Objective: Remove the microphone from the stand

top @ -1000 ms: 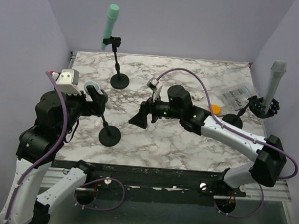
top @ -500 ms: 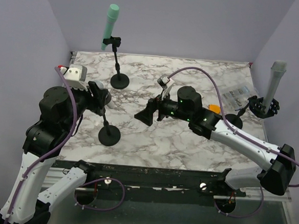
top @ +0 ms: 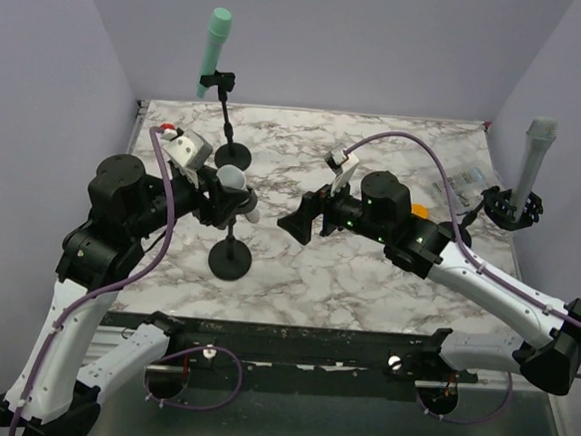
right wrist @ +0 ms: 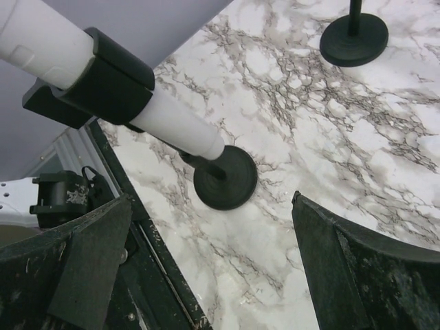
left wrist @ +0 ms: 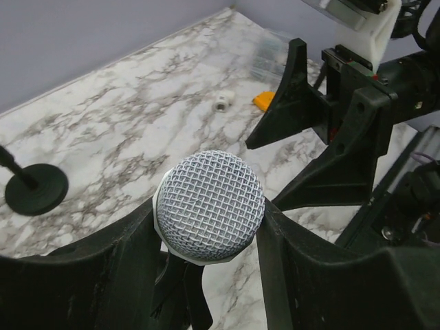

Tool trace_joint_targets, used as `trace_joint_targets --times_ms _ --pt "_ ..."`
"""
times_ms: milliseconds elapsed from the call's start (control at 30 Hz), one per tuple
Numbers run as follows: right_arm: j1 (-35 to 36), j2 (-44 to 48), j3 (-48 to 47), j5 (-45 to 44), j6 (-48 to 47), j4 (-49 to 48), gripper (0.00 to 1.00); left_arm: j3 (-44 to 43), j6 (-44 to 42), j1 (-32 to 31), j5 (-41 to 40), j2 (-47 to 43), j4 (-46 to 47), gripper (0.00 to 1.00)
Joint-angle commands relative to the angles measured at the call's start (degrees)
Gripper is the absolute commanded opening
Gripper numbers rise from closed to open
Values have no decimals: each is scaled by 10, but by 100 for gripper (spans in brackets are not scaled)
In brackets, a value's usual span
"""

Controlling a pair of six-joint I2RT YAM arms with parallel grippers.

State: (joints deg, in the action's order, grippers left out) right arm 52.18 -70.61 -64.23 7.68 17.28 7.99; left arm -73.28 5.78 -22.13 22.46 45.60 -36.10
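White marble-patterned bench carried the rig. Right hand hung released, fingers wide apart, near the black round-base stand. Left hand was clenched on the white mesh-headed microphone, which sat tilted in the stand's clip.

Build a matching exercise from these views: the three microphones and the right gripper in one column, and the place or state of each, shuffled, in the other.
Column one:
1. white microphone
2. teal microphone
3. grey microphone
4. right gripper

Column two:
A. open, holding nothing
B. at the right edge of the table
C. between the fingers of the left gripper
D. at the table's far edge, left of centre

Pairs: 1-C, 2-D, 3-B, 4-A
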Motion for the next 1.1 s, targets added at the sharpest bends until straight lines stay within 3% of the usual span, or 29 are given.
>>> trace_joint_targets --times_ms 0,200,533,567,700,833,933,1067 --pt "4 30 -2 -34 -14 39 100 -23 2 -1 150 32 101 0" --pt "4 58 5 -57 -13 53 100 -37 19 -12 229 79 143 0" --pt "4 76 -24 -21 -23 70 100 -3 38 -34 214 70 172 0" --pt "4 72 -28 -11 -22 67 100 -1 39 -34 209 68 166 5" --pt "5 59 -47 8 -24 63 100 15 50 -34 168 56 152 46" --pt "5 54 -65 21 -43 73 100 26 49 -34 128 37 131 62" --pt "5 44 -83 43 -57 81 100 28 48 -34 121 32 112 98" --pt "17 30 -107 26 -71 88 100 31 42 -34 118 21 85 99"
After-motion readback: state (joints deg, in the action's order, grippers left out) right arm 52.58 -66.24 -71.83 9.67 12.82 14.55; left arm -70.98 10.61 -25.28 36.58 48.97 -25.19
